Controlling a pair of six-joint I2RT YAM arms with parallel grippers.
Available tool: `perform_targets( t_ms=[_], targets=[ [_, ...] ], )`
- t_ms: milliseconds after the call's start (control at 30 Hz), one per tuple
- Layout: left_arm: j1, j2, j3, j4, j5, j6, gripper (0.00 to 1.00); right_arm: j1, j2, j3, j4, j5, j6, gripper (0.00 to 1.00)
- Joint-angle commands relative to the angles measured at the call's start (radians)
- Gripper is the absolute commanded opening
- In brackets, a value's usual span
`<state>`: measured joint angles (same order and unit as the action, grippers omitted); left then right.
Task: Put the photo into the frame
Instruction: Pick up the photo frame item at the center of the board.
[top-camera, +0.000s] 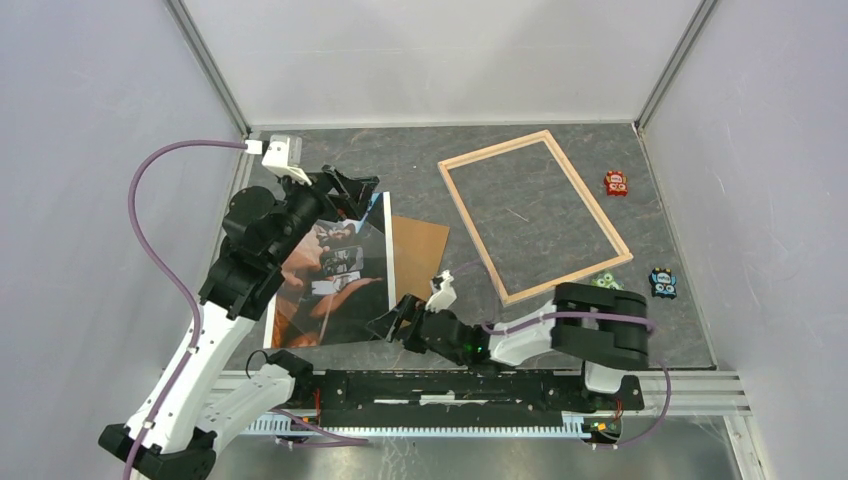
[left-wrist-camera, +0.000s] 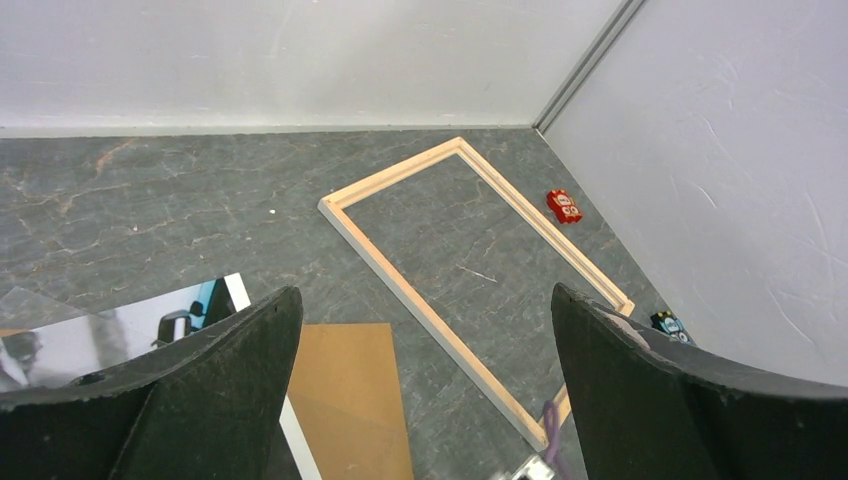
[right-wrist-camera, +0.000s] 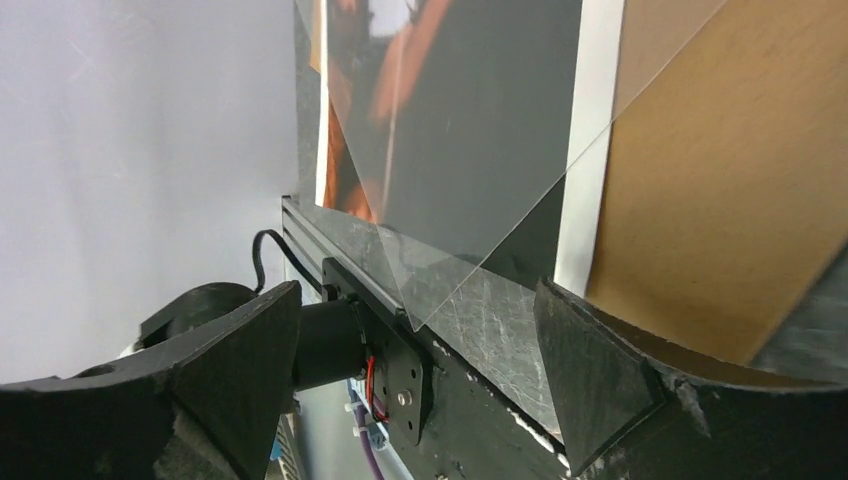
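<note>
Pale wood makes up the frame (top-camera: 494, 149), which lies flat and tilted on the far right part of the dark marbled table (top-camera: 400, 160). Nothing sits inside its rails, only bare tabletop. From where I stand it is well apart from the left arm but close to the right one.

The photo (top-camera: 340, 300) lies face up on the left side of the table, its near edge close to the rail the arms are bolted to. A brown backing board (top-camera: 418, 255) pokes out from under its right, white-bordered edge. A clear sheet (right-wrist-camera: 470, 200) rests skewed over the print and part of the board, and one of its corners points toward the near edge of the table.

The left gripper (top-camera: 350, 190) hangs over the far end of the photo with its jaws spread wide, gripping nothing. Its wrist view looks between the two black fingers (left-wrist-camera: 200, 400) across to the frame (left-wrist-camera: 440, 320).

The right gripper (top-camera: 398, 318) sits low at the photo's near right corner, also spread wide. In its wrist view the corner of the clear sheet lies between the fingers (right-wrist-camera: 600, 370), and neither pad seems to touch it.

A small red toy (top-camera: 616, 182) sits just beyond the frame's right rail, and a blue one (top-camera: 663, 282) lies near its front corner.
</note>
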<state>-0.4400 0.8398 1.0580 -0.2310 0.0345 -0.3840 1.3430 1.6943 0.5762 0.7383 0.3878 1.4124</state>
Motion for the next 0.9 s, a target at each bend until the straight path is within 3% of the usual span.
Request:
perform_targets(
  t_ms=[0,400,867],
  targets=[
    [0.001,-0.023,0.031,0.016,-0.024,0.031,1.00,0.058,0.105,0.122,-0.007,0.060,0.110,0.91],
    [0.001,-0.073,0.036,0.008,-0.031,0.051,1.00,0.114,0.257,0.198,-0.020,-0.006,0.237,0.85],
    [0.003,-0.273,0.046,-0.027,-0.212,0.160,1.00,0.061,0.357,0.208,0.103,-0.106,0.275,0.80]
  ],
)
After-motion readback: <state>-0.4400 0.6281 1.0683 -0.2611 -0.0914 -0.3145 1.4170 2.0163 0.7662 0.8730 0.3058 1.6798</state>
